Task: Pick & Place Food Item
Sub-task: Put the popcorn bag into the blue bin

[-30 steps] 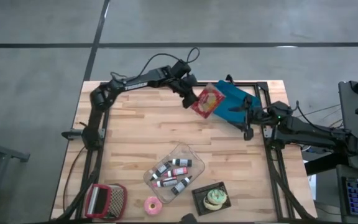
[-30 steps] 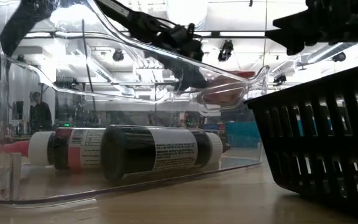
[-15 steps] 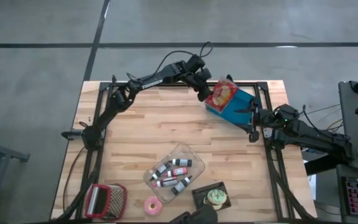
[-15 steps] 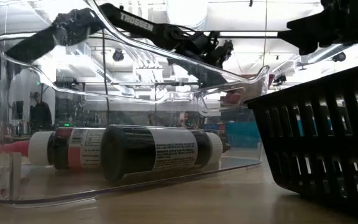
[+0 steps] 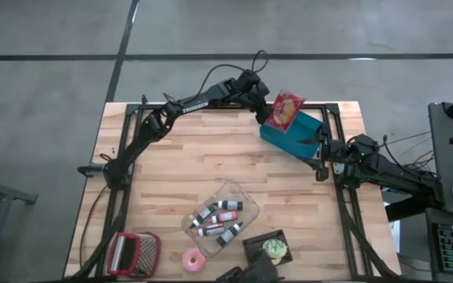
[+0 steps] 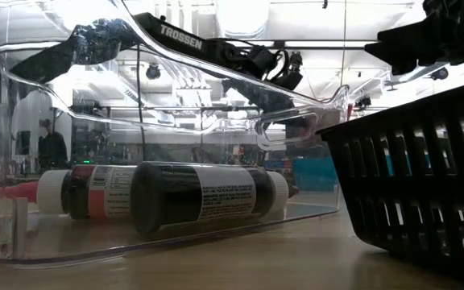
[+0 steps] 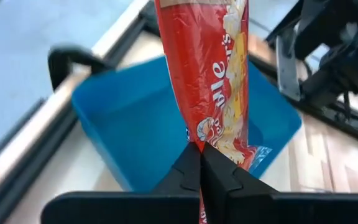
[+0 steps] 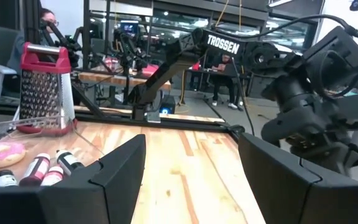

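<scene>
Left end effector (image 5: 267, 111) clamped tight on a red snack bag (image 5: 285, 108), held upright w/ the blue bin (image 5: 296, 134) right below & beyond it, far side of the worktop (image 5: 171, 169). Right end effector (image 5: 318, 153) just right of the bin, fingers partly open, nothing in them.

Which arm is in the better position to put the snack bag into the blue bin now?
The left. Its gripper is shut on the snack bag, holding it just above the blue bin. The right gripper is open and empty, beside the bin at the table's right edge.
</scene>
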{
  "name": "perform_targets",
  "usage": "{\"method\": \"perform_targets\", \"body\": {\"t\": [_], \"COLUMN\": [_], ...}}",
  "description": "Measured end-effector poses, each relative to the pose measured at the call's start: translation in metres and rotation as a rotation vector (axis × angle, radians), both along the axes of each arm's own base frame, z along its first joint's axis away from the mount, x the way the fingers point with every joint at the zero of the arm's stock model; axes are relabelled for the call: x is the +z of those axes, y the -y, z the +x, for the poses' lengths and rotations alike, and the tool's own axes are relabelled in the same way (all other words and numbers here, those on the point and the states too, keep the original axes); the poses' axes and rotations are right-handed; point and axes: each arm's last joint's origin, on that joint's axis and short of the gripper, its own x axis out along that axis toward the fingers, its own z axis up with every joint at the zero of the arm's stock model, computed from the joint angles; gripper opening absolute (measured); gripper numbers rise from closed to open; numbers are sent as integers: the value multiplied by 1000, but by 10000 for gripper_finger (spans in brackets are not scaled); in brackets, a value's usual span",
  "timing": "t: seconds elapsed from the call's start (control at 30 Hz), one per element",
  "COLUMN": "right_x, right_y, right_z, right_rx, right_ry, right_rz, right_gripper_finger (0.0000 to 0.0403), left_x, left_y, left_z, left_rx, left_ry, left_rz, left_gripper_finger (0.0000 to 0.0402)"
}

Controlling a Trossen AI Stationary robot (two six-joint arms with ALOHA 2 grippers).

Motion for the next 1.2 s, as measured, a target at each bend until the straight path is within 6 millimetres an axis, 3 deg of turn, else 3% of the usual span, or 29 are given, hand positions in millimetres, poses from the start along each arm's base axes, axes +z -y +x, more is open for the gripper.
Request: {"method": "perform_targets", "body": {"t": [0.27,0.57,0.77,0.97,1.2], "right_x": [3,4,6,6,21], "right_y": [0,0,0,-1,-2], "right_z": [-1,-1,-1,-1,-5], "right_rx": [2,2,2,2,2], "right_ry": [11,16,33,36,73], "right_rz": [-8,-9,-13,-9,-18], "right_gripper_finger": [253,253,253,253,253], "left_x": [-6,-35,-38,-45,-49], "left_y": [2,8,14,20,30], "left_z": [7,1,1,-5,-10], "left_rx": [-34,-24,-41,-75,-124], "left_ry": [69,-58,-95,-175,-242], "left_rz": [94,52,55,-60,-168], "left_gripper_finger": [0,0,0,0,0]}}
